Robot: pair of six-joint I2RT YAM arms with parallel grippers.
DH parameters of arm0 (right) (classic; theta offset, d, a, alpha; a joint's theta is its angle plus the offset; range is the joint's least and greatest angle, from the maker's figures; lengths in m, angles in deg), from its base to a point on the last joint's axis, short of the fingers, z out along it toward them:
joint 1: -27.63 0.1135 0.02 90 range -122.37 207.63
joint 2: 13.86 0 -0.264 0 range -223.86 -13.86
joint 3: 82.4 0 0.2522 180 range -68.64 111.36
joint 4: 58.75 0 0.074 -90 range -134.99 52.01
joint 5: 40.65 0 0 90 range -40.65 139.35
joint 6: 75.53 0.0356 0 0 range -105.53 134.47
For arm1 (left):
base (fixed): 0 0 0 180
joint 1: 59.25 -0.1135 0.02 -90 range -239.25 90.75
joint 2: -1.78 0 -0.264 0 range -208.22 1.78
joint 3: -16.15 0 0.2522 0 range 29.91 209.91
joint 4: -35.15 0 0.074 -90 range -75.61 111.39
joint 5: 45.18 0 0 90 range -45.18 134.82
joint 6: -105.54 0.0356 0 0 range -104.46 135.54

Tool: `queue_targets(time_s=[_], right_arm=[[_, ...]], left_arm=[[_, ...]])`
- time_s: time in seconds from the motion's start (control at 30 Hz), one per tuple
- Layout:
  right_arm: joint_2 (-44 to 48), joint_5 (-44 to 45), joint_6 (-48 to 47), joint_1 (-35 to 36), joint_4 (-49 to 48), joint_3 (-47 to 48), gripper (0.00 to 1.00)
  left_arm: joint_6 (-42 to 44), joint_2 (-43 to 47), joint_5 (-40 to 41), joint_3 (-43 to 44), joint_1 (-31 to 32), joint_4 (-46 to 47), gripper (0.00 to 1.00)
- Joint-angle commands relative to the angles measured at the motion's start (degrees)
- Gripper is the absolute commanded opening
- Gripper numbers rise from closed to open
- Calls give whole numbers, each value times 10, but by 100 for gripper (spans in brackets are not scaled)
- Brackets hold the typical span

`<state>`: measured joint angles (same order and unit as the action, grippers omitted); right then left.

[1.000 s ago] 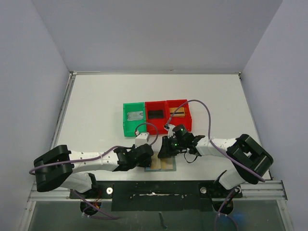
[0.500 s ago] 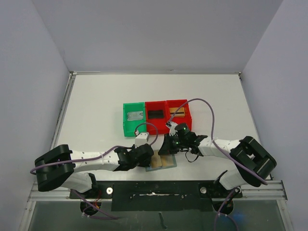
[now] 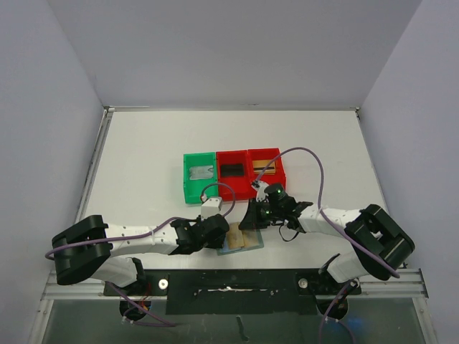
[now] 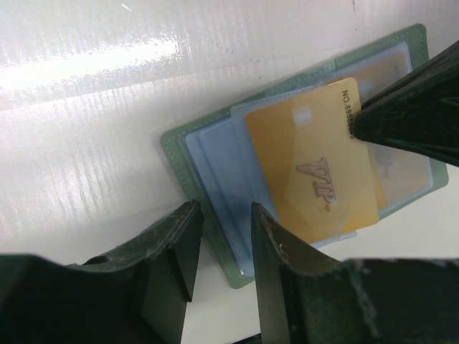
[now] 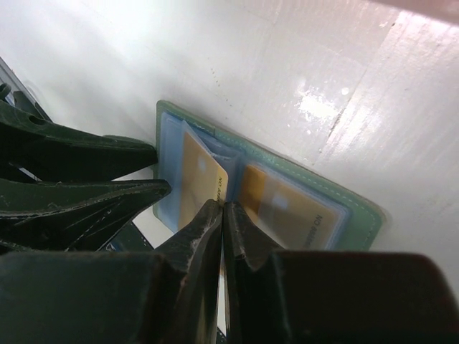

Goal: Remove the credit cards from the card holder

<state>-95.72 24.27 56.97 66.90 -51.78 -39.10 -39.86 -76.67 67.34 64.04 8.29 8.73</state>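
The card holder (image 3: 241,249) lies open near the table's front edge, grey-green (image 4: 176,154) with clear blue sleeves. A gold credit card (image 4: 315,165) marked VIP sticks partly out of a sleeve, tilted. My right gripper (image 5: 224,206) is shut on that card's (image 5: 201,179) edge; one of its fingers (image 4: 416,107) covers the card's corner. Another gold card (image 5: 287,211) sits inside the neighbouring sleeve. My left gripper (image 4: 224,215) stands open, its jaws astride the holder's near corner, one finger over the blue sleeve. From above, the left gripper (image 3: 224,233) and right gripper (image 3: 247,223) meet over the holder.
Three open bins stand in a row behind the holder: a green bin (image 3: 188,179) with a silver-grey card, a red bin (image 3: 221,172) with a black card, and a second red bin (image 3: 280,168) with gold cards. The arms' mounting rail (image 3: 229,283) runs just in front.
My right gripper has closed on the gold card and drawn back a little to the right, pulling the card partway out. The holder has turned slightly. The left jaws have narrowed a bit.
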Motion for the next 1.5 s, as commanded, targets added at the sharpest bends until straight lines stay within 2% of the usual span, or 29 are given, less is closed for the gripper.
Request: queue_targets(time_s=[0.0, 0.2, 0.47, 0.57, 0.73, 0.87, 1.07, 1.33, 1.47], right_arm=[[30, 5, 5, -9, -19, 3, 6], [22, -30, -10, -10, -35, -7, 6], [43, 2, -9, -19, -11, -7, 5], [48, 0, -12, -19, -11, -9, 5], [40, -12, -17, -21, -15, -8, 5], [32, -24, -19, -20, -29, -7, 5], [33, -20, -21, -21, -28, -10, 5], [36, -22, -30, -27, -25, -12, 6], [38, -27, -25, -29, -32, -16, 14]], left_arm=[[-8, -2, 15, 3, -3, 7, 33], [-6, 10, 20, 2, -3, 5, 33], [-1, 42, 26, 2, -3, 5, 33], [4, 64, 23, 2, -3, 15, 36], [31, 89, -11, 1, -3, 70, 41], [59, 69, -47, -1, -4, 133, 42], [58, 7, -52, 2, -3, 141, 28], [32, -47, -9, 7, -2, 95, 20], [18, -67, -5, 9, 3, 84, 16]])
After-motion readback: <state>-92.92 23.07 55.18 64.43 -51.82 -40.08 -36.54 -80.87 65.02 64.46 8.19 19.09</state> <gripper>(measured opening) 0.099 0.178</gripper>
